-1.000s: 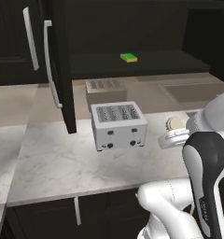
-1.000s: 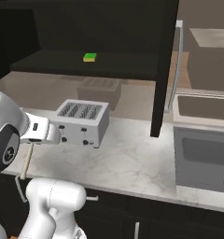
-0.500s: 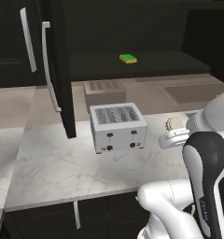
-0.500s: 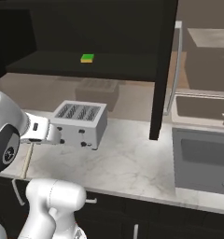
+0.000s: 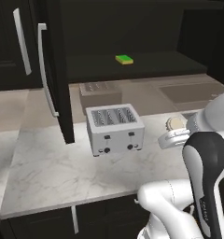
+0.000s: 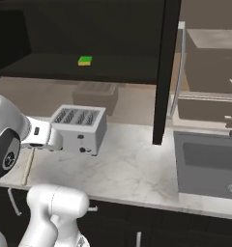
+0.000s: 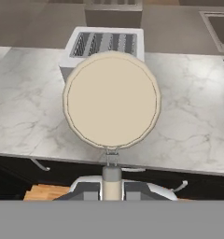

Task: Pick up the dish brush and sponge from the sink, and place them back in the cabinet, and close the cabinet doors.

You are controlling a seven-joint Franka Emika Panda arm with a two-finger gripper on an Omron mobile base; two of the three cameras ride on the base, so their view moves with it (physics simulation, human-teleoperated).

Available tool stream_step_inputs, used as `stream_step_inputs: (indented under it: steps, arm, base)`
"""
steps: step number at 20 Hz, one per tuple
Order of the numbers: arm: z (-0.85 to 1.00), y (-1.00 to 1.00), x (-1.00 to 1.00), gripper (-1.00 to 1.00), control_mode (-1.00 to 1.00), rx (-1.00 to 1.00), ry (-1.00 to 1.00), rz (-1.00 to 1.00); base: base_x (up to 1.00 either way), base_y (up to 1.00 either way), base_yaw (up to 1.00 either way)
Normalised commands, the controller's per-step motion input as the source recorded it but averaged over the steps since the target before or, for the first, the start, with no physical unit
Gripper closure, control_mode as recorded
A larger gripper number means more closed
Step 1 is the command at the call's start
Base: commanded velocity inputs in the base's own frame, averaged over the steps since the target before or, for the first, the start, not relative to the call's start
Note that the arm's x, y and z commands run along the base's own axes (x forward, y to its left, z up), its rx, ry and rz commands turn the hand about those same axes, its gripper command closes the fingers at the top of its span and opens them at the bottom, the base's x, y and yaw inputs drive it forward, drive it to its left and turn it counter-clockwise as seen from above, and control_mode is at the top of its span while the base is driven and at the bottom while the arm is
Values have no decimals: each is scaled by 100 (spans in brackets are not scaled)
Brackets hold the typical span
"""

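Marble counter (image 5: 53, 172) bears toaster (image 5: 115, 128); sponge (image 5: 124, 59) on cabinet (image 5: 146, 65) shelf.

Rendered frames, slightly soft throughout, no edge distortion. Lighting even and diffuse. Marble counter (image 5: 48, 168) bright, no glare. Cabinet (image 5: 146, 32) interior dim, near-black. Toaster (image 5: 115, 128) casts a soft shadow at its base. Backsplash mirrors the toaster faintly.

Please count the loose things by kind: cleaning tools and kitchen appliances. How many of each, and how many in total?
Cleaning tools: 2, the sponge on the cabinet shelf and the dish brush held in the fingers.
Kitchen appliances: 1, the toaster on the counter.
Total: 3
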Motion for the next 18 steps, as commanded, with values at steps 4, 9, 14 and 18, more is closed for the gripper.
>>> stream_step_inputs:
  steps: [4, 9, 14, 18]
  arm:
    - [0, 0, 0, 100, 100, 0, 0, 0]
    - [0, 0, 0, 100, 100, 0, 0, 0]
    - [0, 0, 0, 100, 100, 0, 0, 0]
    - [0, 0, 26, 100, -100, 0, 0, 0]
  base:
    - [31, 0, -2]
    - [36, 0, 0]
    - [36, 0, 0]
    - [9, 0, 0]
